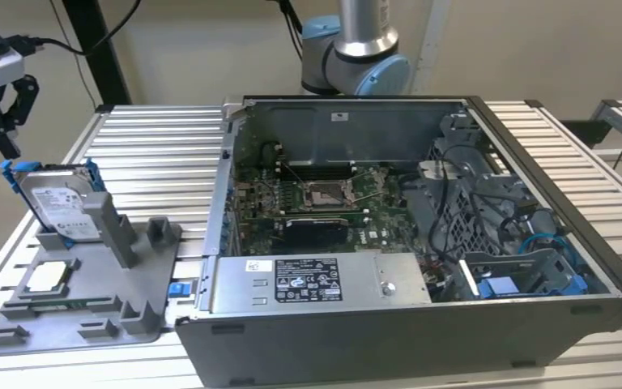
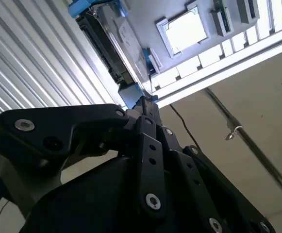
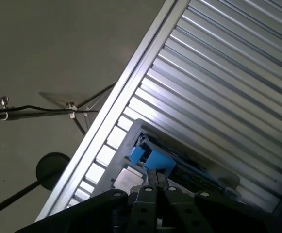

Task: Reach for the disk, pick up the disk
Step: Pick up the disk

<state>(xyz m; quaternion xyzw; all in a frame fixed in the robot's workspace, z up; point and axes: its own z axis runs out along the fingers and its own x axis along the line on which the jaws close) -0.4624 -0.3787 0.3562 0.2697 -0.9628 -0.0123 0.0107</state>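
Observation:
The disk (image 1: 61, 201), silver with a white label and blue rails, stands on edge in a slot at the back of the grey fixture (image 1: 87, 312), at the exterior view's left. My gripper (image 1: 6, 139) hangs above it and slightly further to the left, clear of its top edge, with nothing in it. In both wrist views the black fingers run together to a shut tip (image 2: 143, 102) (image 3: 155, 174) that points down at the disk (image 2: 112, 46), whose blue rail end (image 3: 153, 158) lies just beyond the tip.
A small square silver chip (image 1: 49, 278) (image 2: 184, 29) lies on the fixture in front of the disk. An open computer case (image 1: 398, 243) takes up the middle and right of the slatted metal table (image 1: 149, 138). The table's edge and floor lie just left of the fixture.

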